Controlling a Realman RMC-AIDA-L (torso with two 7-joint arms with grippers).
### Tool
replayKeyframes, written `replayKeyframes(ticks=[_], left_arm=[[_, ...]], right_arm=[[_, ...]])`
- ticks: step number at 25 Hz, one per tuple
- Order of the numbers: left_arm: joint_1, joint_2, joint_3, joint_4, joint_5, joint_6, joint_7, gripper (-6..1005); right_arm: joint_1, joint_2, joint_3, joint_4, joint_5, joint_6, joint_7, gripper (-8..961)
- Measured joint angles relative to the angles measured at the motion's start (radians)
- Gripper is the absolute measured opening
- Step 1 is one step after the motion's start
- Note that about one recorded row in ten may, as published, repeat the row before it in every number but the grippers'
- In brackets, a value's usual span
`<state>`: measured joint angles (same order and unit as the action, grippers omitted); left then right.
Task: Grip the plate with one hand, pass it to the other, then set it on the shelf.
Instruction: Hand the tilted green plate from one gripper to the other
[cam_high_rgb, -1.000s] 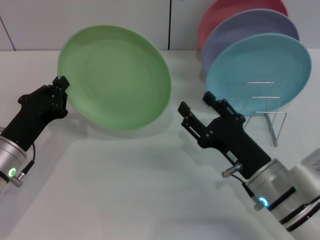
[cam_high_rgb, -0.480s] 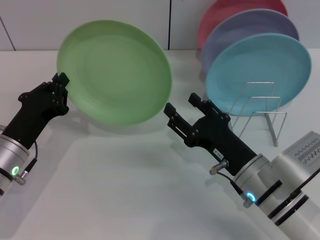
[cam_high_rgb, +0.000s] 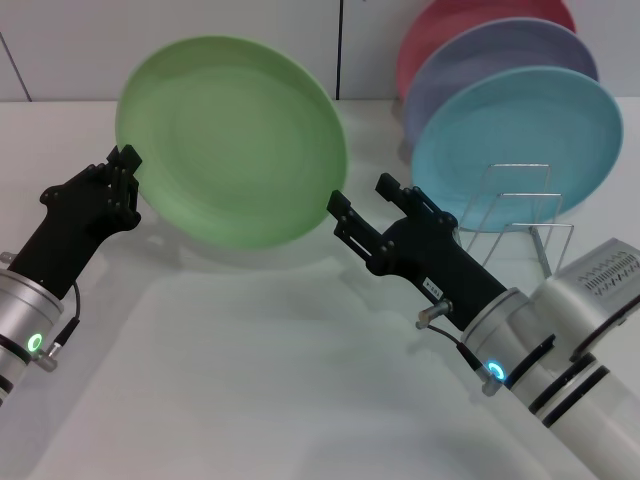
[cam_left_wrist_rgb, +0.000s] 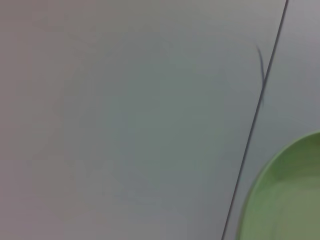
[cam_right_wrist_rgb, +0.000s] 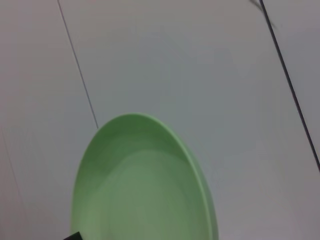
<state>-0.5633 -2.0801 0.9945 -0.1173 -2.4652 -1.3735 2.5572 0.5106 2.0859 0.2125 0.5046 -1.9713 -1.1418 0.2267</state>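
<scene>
Between the left gripper's jaws hangs the plate (cam_high_rgb: 232, 140).

Bright, even overhead light; soft shadows on the table (cam_high_rgb: 250, 380); hazy, unfocused wrist views.

The setting looked like a robot test bench staged as a kitchen corner. A plain white table (cam_high_rgb: 250, 380) met bare white wall panels (cam_high_rgb: 200, 40) with thin dark seams. Beyond the right gripper's open jaws, a wire dish rack (cam_high_rgb: 520, 215) held blue (cam_high_rgb: 520, 130), lavender (cam_high_rgb: 480, 60) and pink plates (cam_high_rgb: 450, 25).
</scene>
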Motion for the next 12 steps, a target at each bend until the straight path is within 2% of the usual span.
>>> replayKeyframes(ticks=[12], left_arm=[[-0.005, 0.000, -0.020, -0.040, 0.000, -0.024, 0.059, 32]], right_arm=[[0.013, 0.003, 0.001, 0.010, -0.001, 0.008, 0.001, 719]])
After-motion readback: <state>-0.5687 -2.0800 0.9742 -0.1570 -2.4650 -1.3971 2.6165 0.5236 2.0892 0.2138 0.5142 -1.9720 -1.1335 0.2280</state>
